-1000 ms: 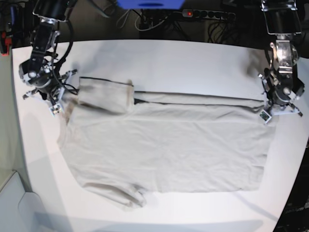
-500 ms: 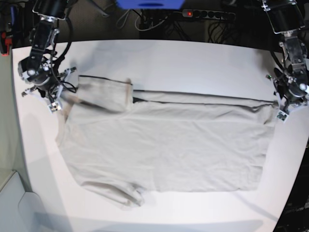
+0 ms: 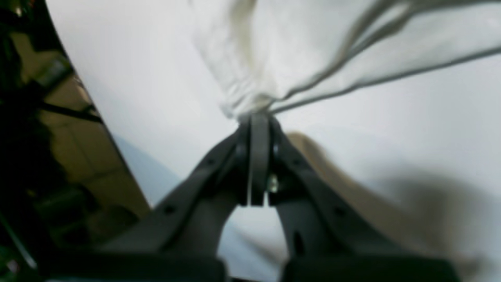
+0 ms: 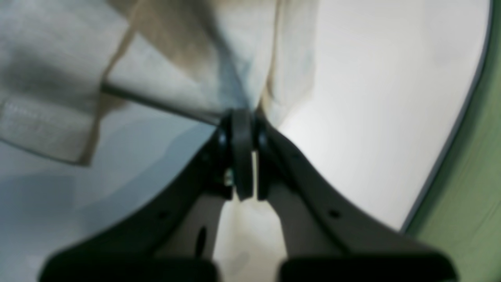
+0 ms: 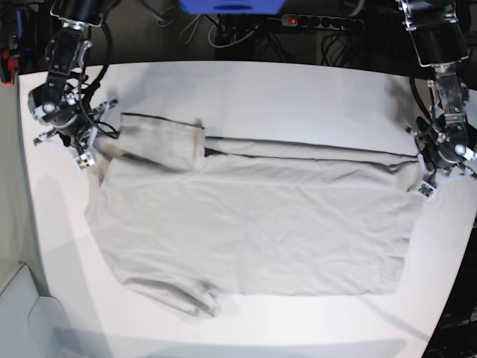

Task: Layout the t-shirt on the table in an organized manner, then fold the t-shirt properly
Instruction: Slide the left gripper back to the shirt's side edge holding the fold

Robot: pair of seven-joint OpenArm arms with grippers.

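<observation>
In the left wrist view, the left gripper (image 3: 256,117) has its jaws pressed together on a bunched corner of the t-shirt (image 3: 313,51). The cloth fans out ahead of the fingertips and away to their right in taut folds, lifted a little above the table (image 3: 148,78), whose white surface runs beneath and to both sides of the gripper. The table edge curves past well to the gripper's left, with dark clutter beyond it.

In the right wrist view, the right gripper (image 4: 240,117) is likewise clamped on the t-shirt (image 4: 176,58), the fabric gathered right at its tips. Ahead and to the gripper's left hangs a folded flap with a stitched hem; a narrower strip of cloth drops just to the right of the tips. The table (image 4: 383,98) lies bare to the gripper's right, ending in a rounded edge.

In the base view, the t-shirt (image 5: 253,224) lies spread flat across the table (image 5: 298,97), stretched between the two grippers. The right gripper (image 5: 88,153) pinches the cloth beside the folded-over sleeve, and the left gripper (image 5: 426,183) pinches the opposite corner, where the upper edge is folded over in a long narrow band.
</observation>
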